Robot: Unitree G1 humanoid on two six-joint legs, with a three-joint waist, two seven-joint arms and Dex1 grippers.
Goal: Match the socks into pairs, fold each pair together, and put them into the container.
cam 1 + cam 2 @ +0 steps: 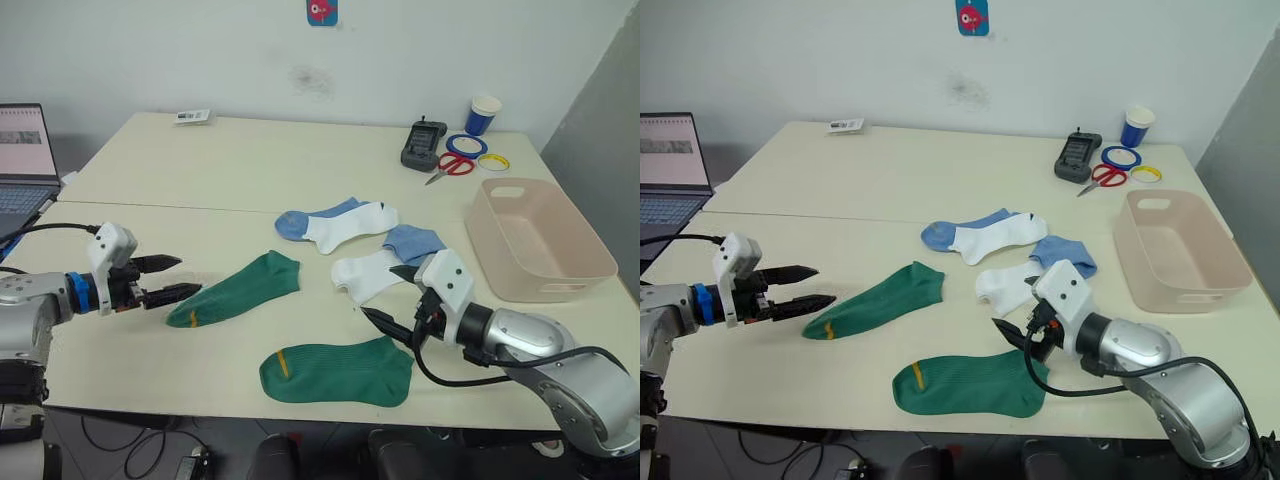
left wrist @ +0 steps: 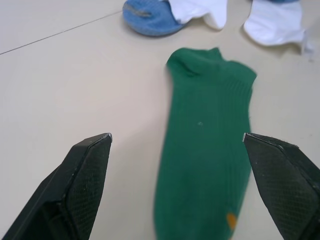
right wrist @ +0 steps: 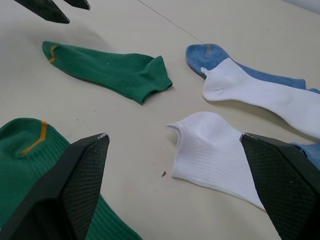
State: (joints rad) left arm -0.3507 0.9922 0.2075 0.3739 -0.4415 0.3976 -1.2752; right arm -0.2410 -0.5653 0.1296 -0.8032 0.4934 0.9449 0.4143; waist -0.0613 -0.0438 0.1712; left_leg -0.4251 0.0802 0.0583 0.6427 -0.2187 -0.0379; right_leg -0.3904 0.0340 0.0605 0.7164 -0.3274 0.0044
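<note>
Two dark green socks lie flat on the table: one (image 1: 236,288) slants at centre left, the other (image 1: 338,372) rests near the front edge. Two white socks and two light-blue ones lie behind them, one (image 1: 340,223) of each further back and one (image 1: 385,265) of each nearer. My left gripper (image 1: 170,279) is open, fingertips just at the toe of the slanted green sock (image 2: 207,165), holding nothing. My right gripper (image 1: 388,294) is open and hovers between the nearer white sock (image 3: 220,155) and the front green sock (image 3: 30,165). The pale pink container (image 1: 535,238) stands empty at the right.
A laptop (image 1: 25,160) sits at the far left. At the back right are a blue-and-white cup (image 1: 483,114), a black device (image 1: 424,145), red scissors (image 1: 452,166) and tape rings (image 1: 466,145). A small card (image 1: 193,116) lies at the back left.
</note>
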